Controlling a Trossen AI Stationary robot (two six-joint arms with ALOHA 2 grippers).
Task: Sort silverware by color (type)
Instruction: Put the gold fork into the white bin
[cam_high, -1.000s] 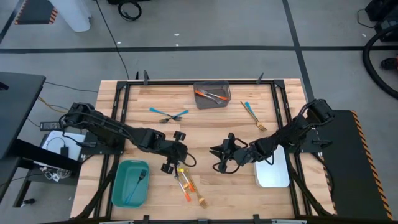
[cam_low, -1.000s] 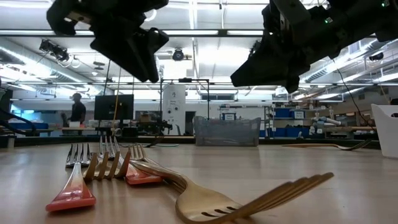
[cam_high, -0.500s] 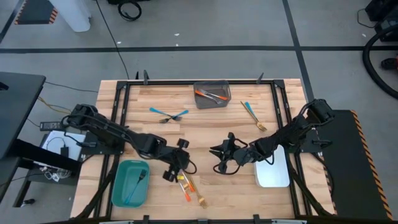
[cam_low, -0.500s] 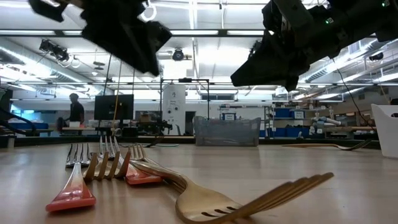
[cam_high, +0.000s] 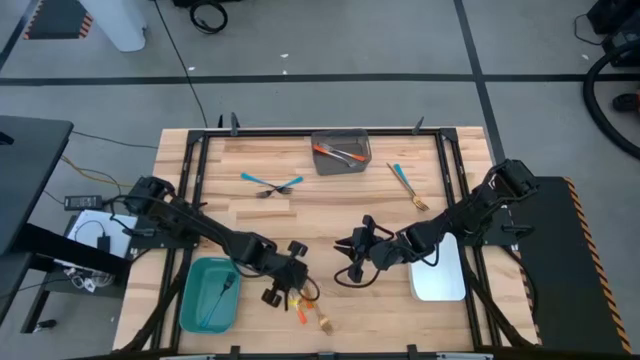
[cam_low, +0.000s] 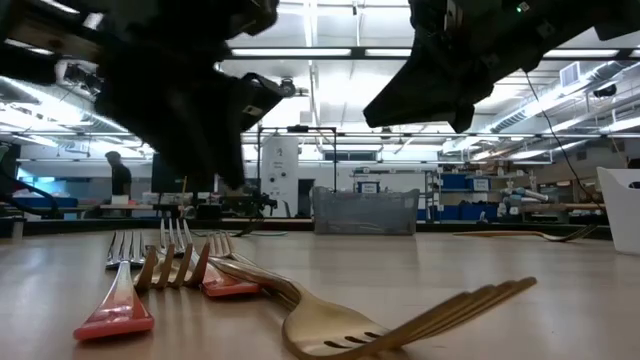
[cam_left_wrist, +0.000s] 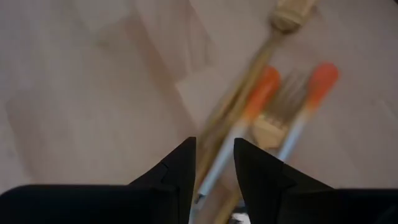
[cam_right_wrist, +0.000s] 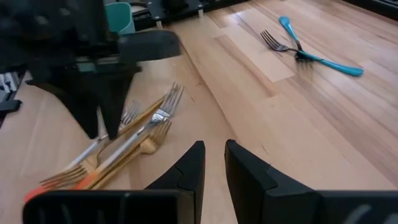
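Note:
A small pile of silverware (cam_high: 304, 304) lies near the table's front edge: orange-handled forks (cam_left_wrist: 256, 99) and gold forks (cam_low: 400, 320) crossing one another. My left gripper (cam_left_wrist: 214, 144) is open and points steeply down just above this pile, one finger on each side of an orange-handled fork's silver stem. In the right wrist view it (cam_right_wrist: 102, 132) hangs right at the pile (cam_right_wrist: 127, 146). My right gripper (cam_high: 342, 274) hovers open and holding nothing to the right of the pile. Two blue forks (cam_high: 272, 185) and a gold fork together with a blue-handled piece (cam_high: 408, 186) lie farther back.
A grey bin (cam_high: 341, 153) holding orange-handled pieces stands at the far edge. A teal bin (cam_high: 210, 294) with one dark piece in it sits left of the pile, and a white bin (cam_high: 438, 270) sits under the right arm. Bare wood lies between the pile and the blue forks.
My left gripper has moved toward the table's near edge and downward, tipping more steeply, and now hangs just over the fork pile. Its fingers keep the same gap. The silverware has not moved.

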